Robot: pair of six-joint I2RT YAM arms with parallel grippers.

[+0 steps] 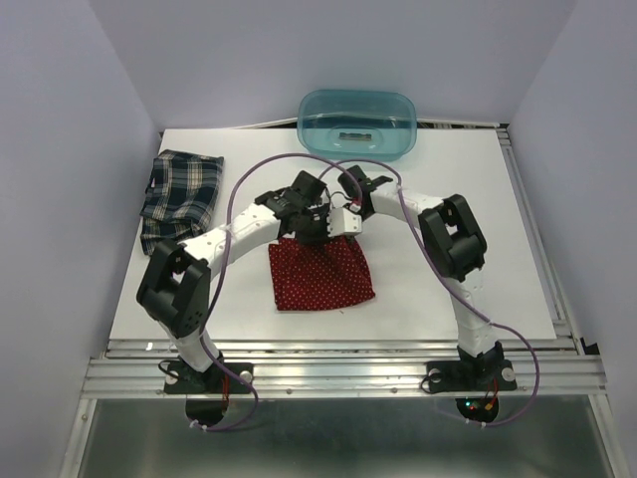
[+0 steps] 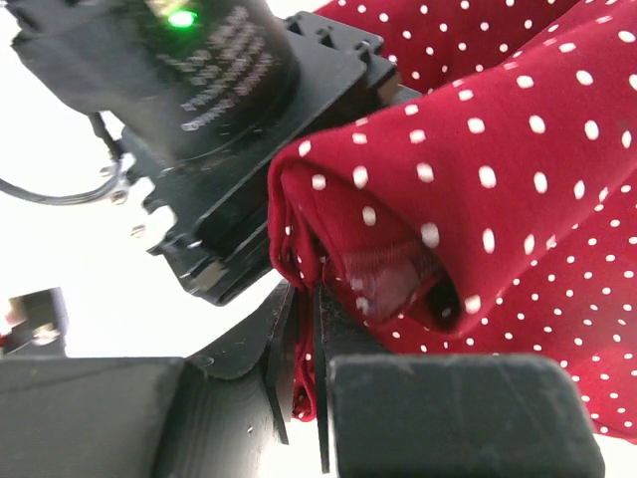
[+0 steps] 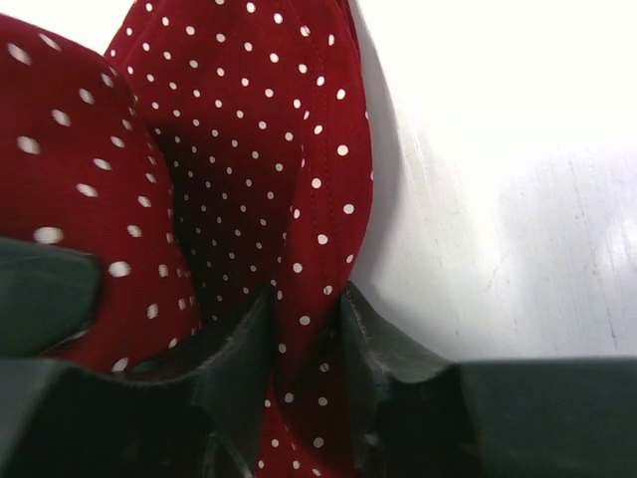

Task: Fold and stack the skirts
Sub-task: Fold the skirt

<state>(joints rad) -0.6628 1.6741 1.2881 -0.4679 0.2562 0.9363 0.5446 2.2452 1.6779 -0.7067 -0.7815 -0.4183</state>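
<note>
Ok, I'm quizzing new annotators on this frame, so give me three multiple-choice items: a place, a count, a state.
1. Where does the plaid skirt lie? A) the table's far left B) its middle C) its near right corner
2. How many skirts show? A) one B) two C) three
3. What do the left pincer and right pincer do? A) hang open B) left pinches the red skirt, right opens C) both hold the plaid skirt
Answers: A, it lies apart at far left; B, one plaid, one red; B, only the left wrist view shows red cloth clamped.
</note>
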